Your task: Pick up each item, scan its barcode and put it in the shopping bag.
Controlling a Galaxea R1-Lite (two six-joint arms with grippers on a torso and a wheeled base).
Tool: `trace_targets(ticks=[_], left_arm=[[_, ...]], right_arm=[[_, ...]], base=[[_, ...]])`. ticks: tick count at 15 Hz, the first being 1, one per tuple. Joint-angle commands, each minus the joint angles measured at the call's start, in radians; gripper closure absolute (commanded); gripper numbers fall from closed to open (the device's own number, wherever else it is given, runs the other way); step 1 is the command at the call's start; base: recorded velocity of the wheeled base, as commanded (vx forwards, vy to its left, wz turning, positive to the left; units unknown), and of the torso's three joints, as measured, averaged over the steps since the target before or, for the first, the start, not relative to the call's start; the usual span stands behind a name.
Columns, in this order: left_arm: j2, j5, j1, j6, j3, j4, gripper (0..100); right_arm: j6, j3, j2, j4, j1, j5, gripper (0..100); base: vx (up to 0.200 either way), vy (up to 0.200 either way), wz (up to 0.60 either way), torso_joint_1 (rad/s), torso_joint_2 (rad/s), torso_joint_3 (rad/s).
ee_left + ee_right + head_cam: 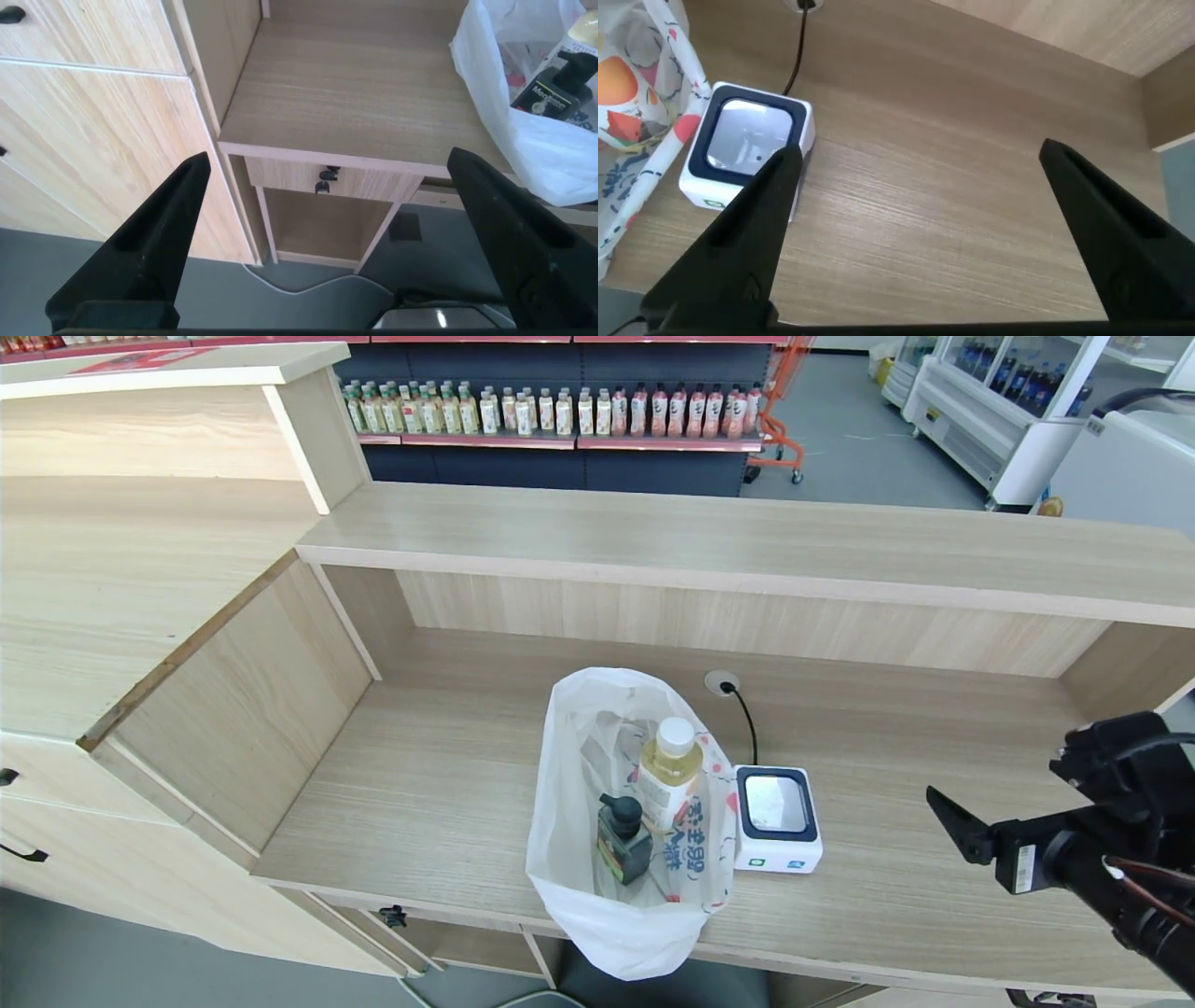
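A white plastic shopping bag (624, 896) stands open near the front edge of the wooden counter (448, 775). Inside it are a yellow drink bottle with a white cap (670, 763) and a dark pump bottle (623, 840), the latter also seen in the bag (523, 112) in the left wrist view. Touching the bag's right side is the white barcode scanner (777, 817), glass face up. My right gripper (917, 154) hangs open and empty over the counter right of the scanner (745, 140); one of its fingers (957, 828) shows in the head view. My left gripper (329, 159) is open and empty, held up in front of the counter, left of the bag.
A black cable runs from the scanner to a grommet (722, 683) in the counter. A raised ledge (747, 546) closes the back and a wooden side wall (252, 709) the left. A drawer with a lock (324, 179) sits under the counter's front edge.
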Motion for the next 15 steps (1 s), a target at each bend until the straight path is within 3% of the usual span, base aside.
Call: trace_targets(ticks=[1,7,9,12,14,15], left_arm=[[0.000,0.000,0.000,-0.001,0.000,0.000,0],[0.000,0.000,0.000,-0.001,0.000,0.000,0],[0.000,0.000,0.000,-0.002,0.000,0.000,0],[0.000,0.000,0.000,-0.001,0.000,0.000,0],[0.000,0.000,0.000,-0.002,0.000,0.000,0],[0.000,0.000,0.000,-0.002,0.000,0.000,0]], right_arm=[[0.000,0.014,-0.056,0.001,-0.001,-0.002,0],[0.032,0.146,-0.237,0.016,0.022,0.017,0],[0.092,0.146,-0.302,0.071,-0.018,0.080,0],[0.089,0.146,-0.457,0.272,-0.176,0.230,0],[0.058,0.146,-0.702,0.558,-0.295,0.374,0],[0.055,0.146,-0.797,0.659,-0.314,0.386,0]], base=[[0.000,0.000,0.00,0.000,0.00,0.000],[0.000,0.000,0.00,0.000,0.00,0.000],[0.000,0.000,0.00,0.000,0.00,0.000],[0.000,0.000,0.00,0.000,0.00,0.000],[0.000,0.000,0.00,0.000,0.00,0.000],[0.000,0.000,0.00,0.000,0.00,0.000]])
